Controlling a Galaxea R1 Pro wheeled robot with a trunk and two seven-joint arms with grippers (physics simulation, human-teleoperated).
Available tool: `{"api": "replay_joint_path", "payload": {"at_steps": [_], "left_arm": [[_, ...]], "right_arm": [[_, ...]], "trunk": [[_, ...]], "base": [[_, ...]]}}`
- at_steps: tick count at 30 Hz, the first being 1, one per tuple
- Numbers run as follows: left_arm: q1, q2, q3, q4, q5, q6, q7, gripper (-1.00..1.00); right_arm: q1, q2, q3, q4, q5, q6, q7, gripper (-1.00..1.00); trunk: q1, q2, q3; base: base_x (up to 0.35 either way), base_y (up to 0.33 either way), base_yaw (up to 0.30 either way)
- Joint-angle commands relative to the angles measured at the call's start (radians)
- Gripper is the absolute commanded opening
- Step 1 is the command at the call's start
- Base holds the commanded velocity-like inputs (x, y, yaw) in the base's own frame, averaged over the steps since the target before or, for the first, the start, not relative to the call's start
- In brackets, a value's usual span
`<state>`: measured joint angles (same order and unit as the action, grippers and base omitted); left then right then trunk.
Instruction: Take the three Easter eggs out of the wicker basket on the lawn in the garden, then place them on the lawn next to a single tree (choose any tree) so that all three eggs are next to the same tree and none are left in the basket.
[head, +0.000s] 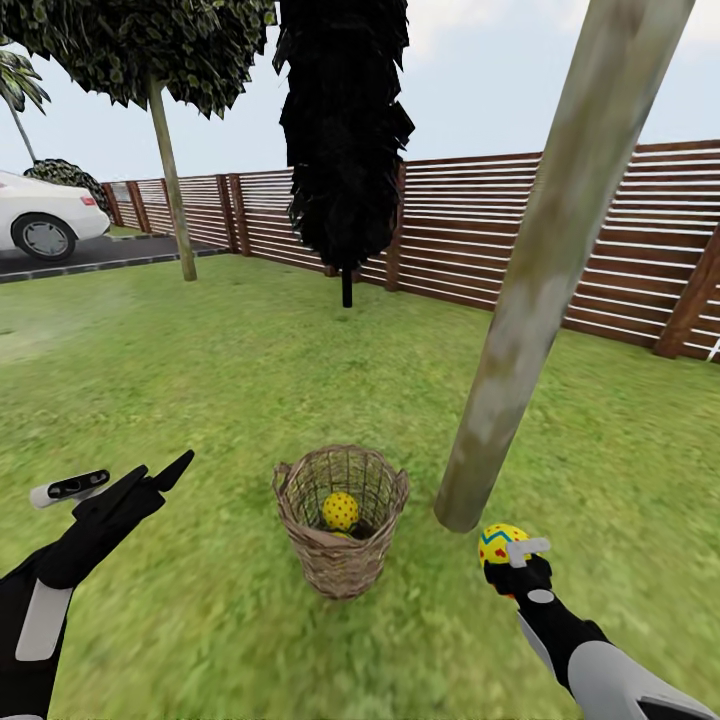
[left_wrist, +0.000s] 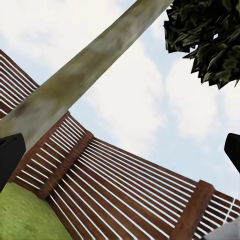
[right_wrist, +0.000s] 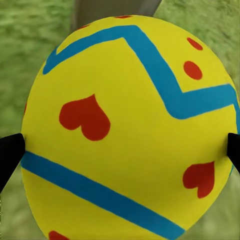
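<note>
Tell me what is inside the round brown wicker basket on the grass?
Inside the round brown wicker basket, one yellow egg with red dots is visible, lying low. A sliver of something yellow shows beneath it, perhaps another egg. The woven wall hides the bottom, so the count stays uncertain.

Flat even daylight, no cast shadows, slightly soft renders

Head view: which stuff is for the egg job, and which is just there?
For the job:
- egg in the right claw
- egg in the wicker basket
- wicker basket
- pale tree trunk
- lawn

Just there:
- white car
- black tree
- fence
</note>
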<state>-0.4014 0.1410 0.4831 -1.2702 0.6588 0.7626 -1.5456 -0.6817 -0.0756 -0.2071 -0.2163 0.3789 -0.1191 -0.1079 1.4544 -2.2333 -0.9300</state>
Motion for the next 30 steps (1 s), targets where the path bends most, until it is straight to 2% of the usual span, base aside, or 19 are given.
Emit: {"api": "replay_joint_path", "payload": {"at_steps": [1, 3, 7, 30], "left_arm": [[-0.001, 0.0, 0.0, 0.0, -0.001, 0.011, -0.004, 1.0], [-0.001, 0.0, 0.0, 0.0, -0.001, 0.011, -0.004, 1.0], [-0.001, 0.0, -0.002, 0.0, -0.002, 0.011, -0.004, 1.0], [-0.001, 0.0, -0.003, -0.002, -0.001, 0.013, -0.004, 1.0]], "right_arm": [[-0.001, 0.001, -0.008, 0.002, 0.009, -0.005, -0.001, -1.0], [-0.001, 0.002, -0.007, -0.002, 0.012, -0.012, -0.001, -1.0], [-0.001, 0.004, -0.003, 0.001, 0.017, -0.088, -0.001, -1.0], [-0.001, 0.003, -0.003, 0.006, 0.014, -0.088, -0.007, -1.0]], "trunk": [[0.004, -0.008, -0.004], [0.011, -0.022, -0.01], [0.027, -0.05, -0.023], [0.115, -0.211, -0.095]], "base": [[0.0, 0.0, 0.0], [0.0, 0.0, 0.0], [0.0, 0.0, 0.0], [0.0, 0.0, 0.0]]}}
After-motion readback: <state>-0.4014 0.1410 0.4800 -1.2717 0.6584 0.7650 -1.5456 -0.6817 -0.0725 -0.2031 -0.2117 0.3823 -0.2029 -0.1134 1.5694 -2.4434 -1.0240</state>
